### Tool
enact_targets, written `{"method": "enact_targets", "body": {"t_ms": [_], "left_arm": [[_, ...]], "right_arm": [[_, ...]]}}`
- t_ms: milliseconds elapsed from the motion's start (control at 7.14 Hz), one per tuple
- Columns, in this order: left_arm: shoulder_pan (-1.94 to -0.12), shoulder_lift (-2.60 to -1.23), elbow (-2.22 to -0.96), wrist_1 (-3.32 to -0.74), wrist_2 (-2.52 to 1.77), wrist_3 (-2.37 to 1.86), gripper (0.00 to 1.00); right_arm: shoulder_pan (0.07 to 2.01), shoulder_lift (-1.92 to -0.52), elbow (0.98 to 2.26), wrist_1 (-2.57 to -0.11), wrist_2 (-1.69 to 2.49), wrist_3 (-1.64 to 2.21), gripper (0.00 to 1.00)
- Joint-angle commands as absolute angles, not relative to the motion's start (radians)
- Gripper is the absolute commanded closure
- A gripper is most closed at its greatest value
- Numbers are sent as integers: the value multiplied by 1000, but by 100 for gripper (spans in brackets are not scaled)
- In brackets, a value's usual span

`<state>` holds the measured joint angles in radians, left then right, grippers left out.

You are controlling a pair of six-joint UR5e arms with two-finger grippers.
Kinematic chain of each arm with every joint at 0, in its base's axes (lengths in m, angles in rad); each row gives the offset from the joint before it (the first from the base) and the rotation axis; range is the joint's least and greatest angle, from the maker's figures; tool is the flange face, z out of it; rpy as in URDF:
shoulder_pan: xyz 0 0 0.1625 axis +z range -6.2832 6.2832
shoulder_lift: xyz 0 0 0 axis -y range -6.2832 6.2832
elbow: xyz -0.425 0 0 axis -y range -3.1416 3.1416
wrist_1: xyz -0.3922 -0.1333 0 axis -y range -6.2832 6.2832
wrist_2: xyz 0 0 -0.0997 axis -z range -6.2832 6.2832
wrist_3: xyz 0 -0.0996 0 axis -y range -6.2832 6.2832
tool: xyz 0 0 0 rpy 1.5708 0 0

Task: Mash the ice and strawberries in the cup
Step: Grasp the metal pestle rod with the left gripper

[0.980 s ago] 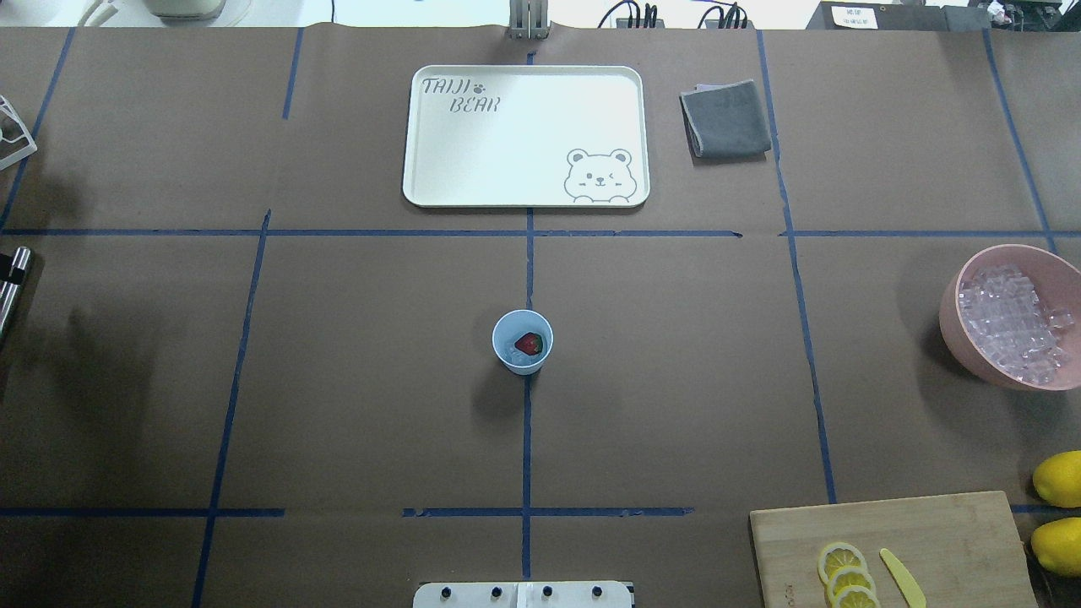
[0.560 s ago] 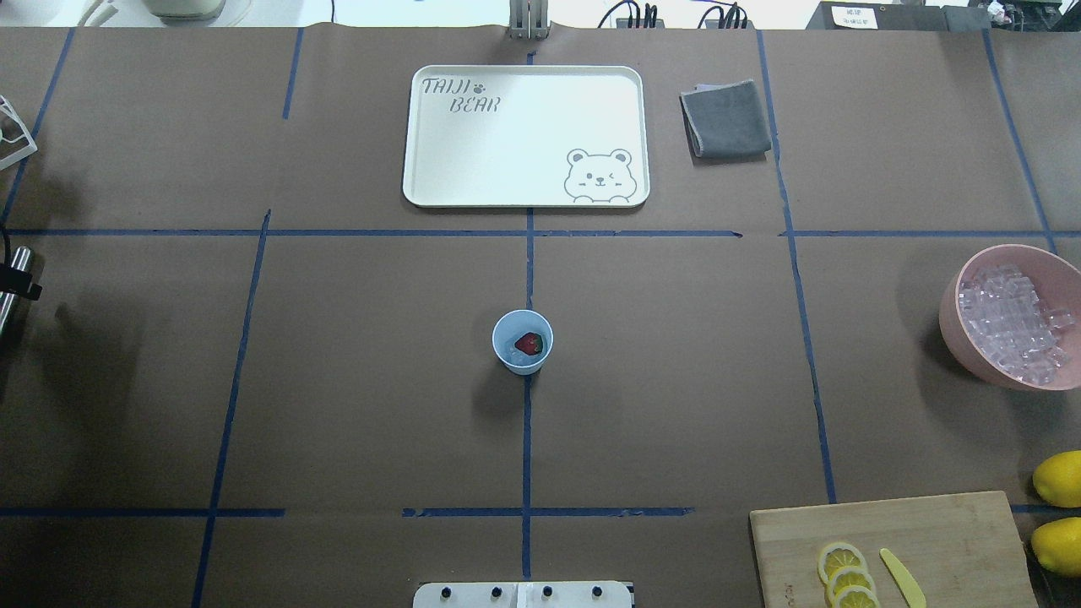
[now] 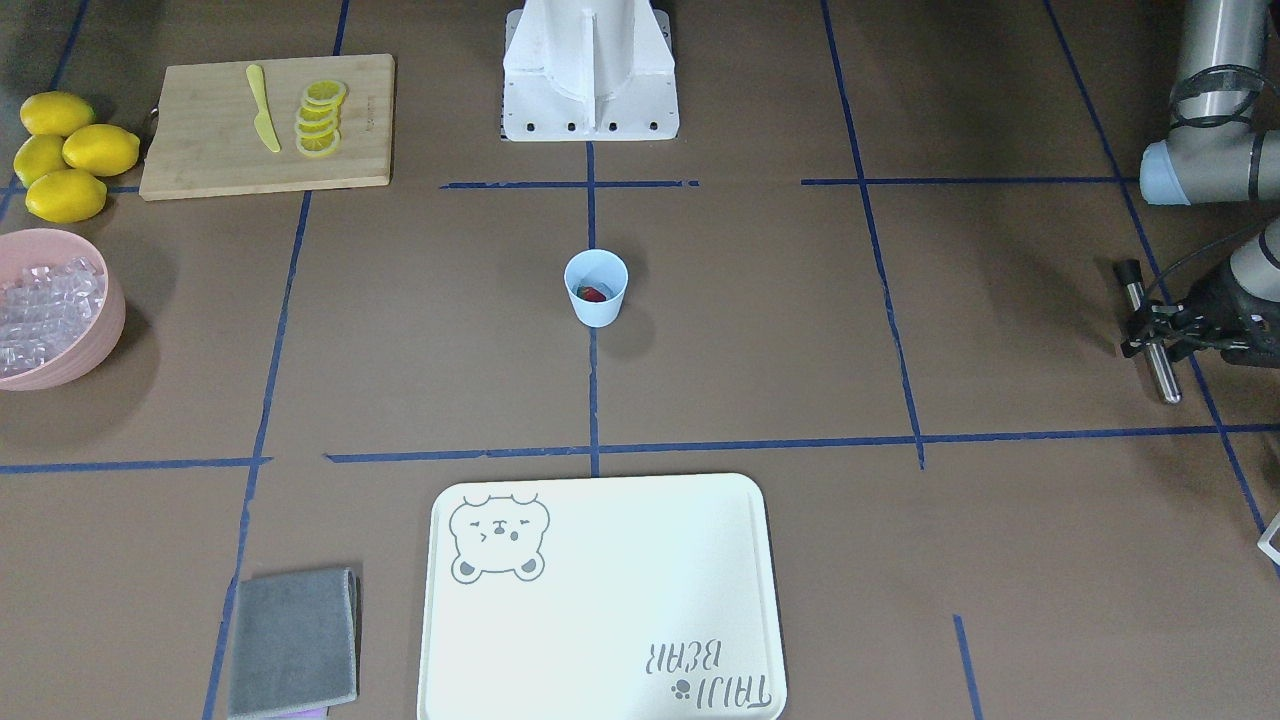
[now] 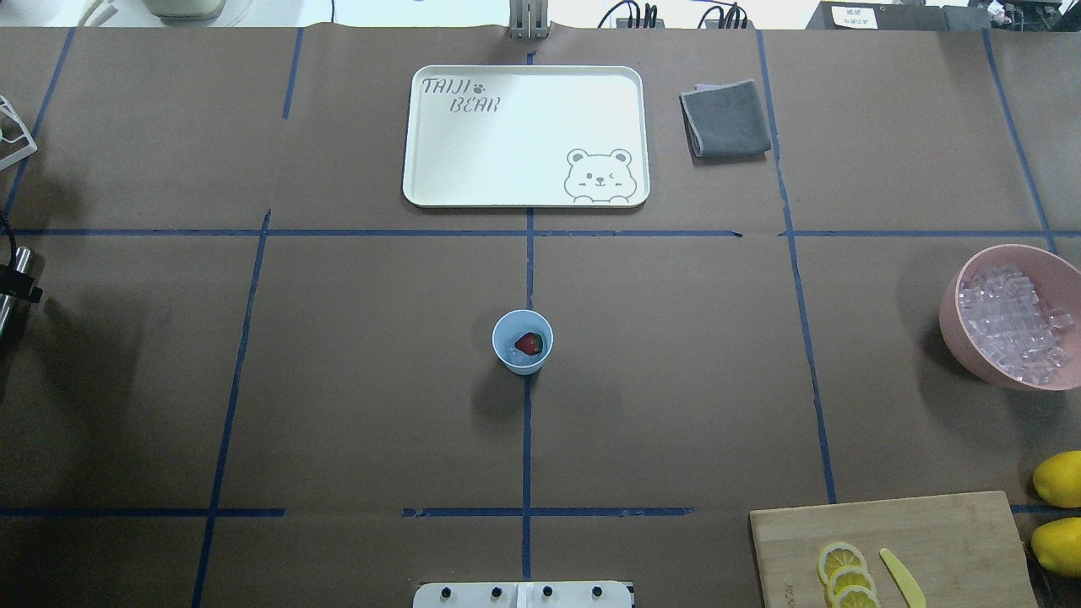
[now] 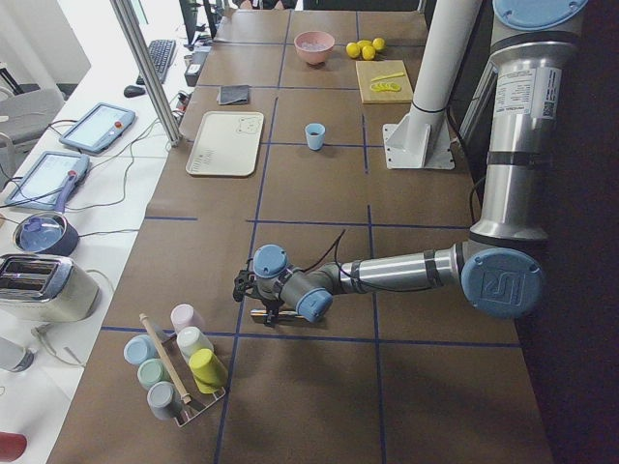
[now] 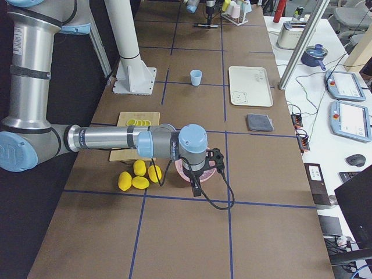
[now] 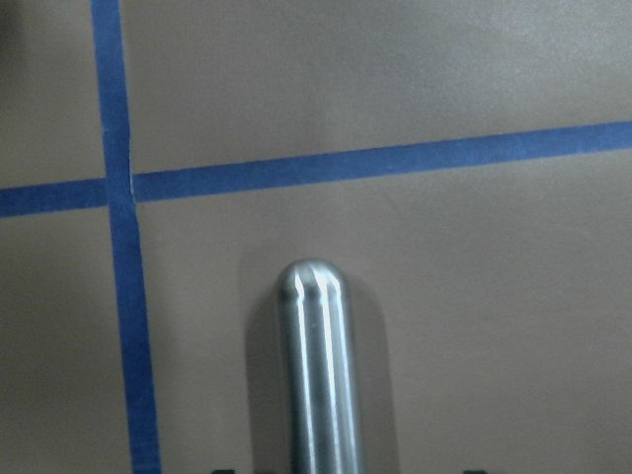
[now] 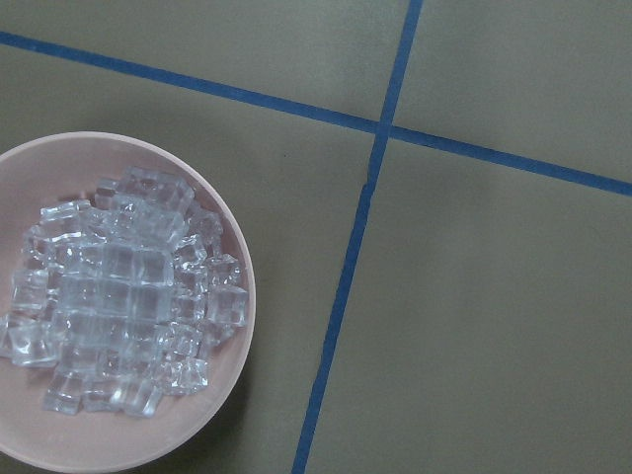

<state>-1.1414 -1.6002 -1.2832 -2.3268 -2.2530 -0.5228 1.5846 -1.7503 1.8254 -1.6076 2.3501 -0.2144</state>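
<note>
The pale blue cup (image 4: 522, 341) stands upright at the table's middle, with the red strawberry (image 4: 529, 343) and a few clear ice cubes (image 4: 516, 355) inside; it also shows in the front-facing view (image 3: 596, 288). My left gripper (image 3: 1150, 335) is at the table's far left edge, low over a steel rod (image 7: 318, 375) that lies on the paper. Its jaws straddle the rod, standing wide of it. My right gripper (image 6: 204, 173) hangs over the pink bowl (image 4: 950, 312) of ice (image 8: 118, 296); it is open.
A white bear tray (image 4: 524, 169) and a folded grey cloth (image 4: 726, 118) lie at the back. A wooden board (image 4: 929, 540) with lemon slices (image 4: 844, 574) and a yellow knife (image 4: 902, 578) is front right, beside whole lemons (image 4: 1060, 477). A cup rack (image 5: 179, 372) stands beyond my left gripper.
My left gripper's black fingers have come further in over the steel rod. The rod, the cup and its contents have not moved.
</note>
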Motion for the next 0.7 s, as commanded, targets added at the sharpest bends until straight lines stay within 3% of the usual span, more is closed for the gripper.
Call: {"method": "enact_targets", "body": {"t_ms": [0,560], "left_arm": [[-1141,-1608,-1284,-2324,-2252,-523,100],[-1146,-1617,-1376,-2316,-2255,-523,100]], "right_arm": [[1585,-1750,1825,-1608,2349,-212,1],[1585,-1750,1841,-1608,2350,-207,1]]}}
